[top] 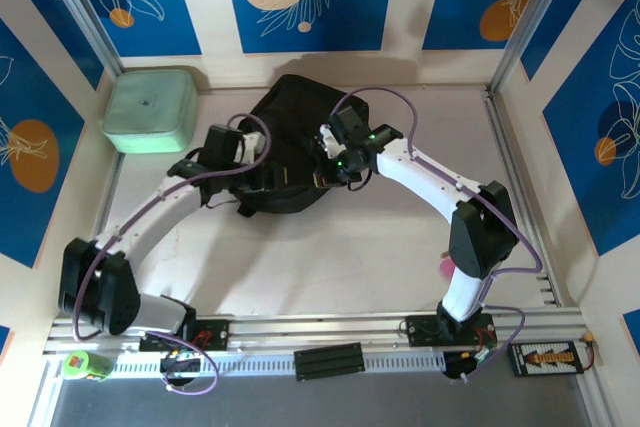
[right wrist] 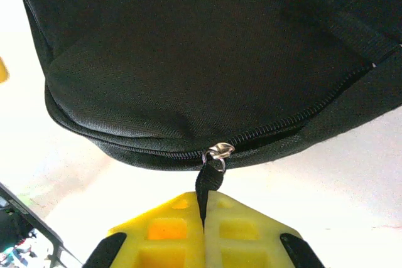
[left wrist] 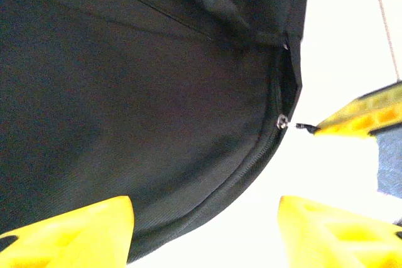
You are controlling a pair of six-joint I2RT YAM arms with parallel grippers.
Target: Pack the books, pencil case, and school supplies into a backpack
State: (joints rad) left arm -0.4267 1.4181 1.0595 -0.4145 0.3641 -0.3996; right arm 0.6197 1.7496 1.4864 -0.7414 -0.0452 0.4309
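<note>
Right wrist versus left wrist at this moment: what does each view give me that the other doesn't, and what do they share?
Right wrist: the right gripper shut on the black zipper pull, which hangs from a silver slider; the zipper gapes slightly to its right. Left wrist: the left gripper open, its yellow fingers apart at the bag's rounded edge, holding nothing. Both: the black backpack over the pale table.

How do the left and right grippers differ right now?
The right gripper is shut on the zipper pull of the backpack; the left gripper is open, gripping nothing. The right sits at the zipper line; the left faces the backpack's rounded edge. Both are yellow and close to the backpack.
</note>
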